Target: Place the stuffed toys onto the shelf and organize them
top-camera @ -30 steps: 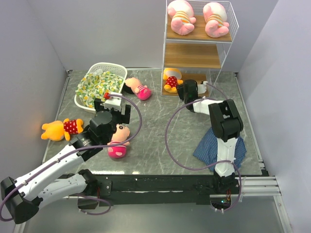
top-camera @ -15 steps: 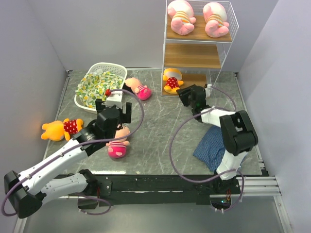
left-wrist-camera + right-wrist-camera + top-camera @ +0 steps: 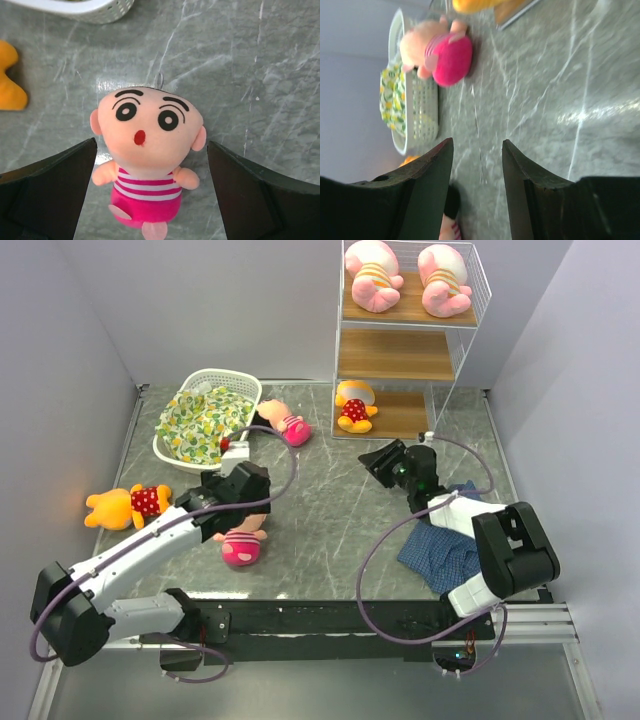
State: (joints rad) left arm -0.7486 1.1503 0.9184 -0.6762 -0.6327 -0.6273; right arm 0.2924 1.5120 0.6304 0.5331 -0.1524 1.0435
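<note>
Backing off from the shelf (image 3: 400, 355) is the big change: the right gripper (image 3: 476, 145) was right up at the bottom board a second ago and now sits out over the table (image 3: 330, 510), jaws apart with nothing in them. It left a bear (image 3: 352, 405) lying on that bottom board, so I'd call that one placed. Both piglets (image 3: 372, 275) are already up on the top board.

Meanwhile the left gripper (image 3: 151, 160) swung in over the doll (image 3: 148, 127) near the front of the table. It's wide open, one finger on each side of the doll, and not touching it as far as I can see. The doll lies face up, pretty well centred between them.

So three toys are on the shelf and three are left: this doll, the other doll (image 3: 285, 423) just beside the basket (image 3: 215, 375), and the other bear (image 3: 125, 505) at the far left. Looks like the doll grab comes next, and it just needs a drop and a squeeze. The middle board is bare, so it probably goes there.
</note>
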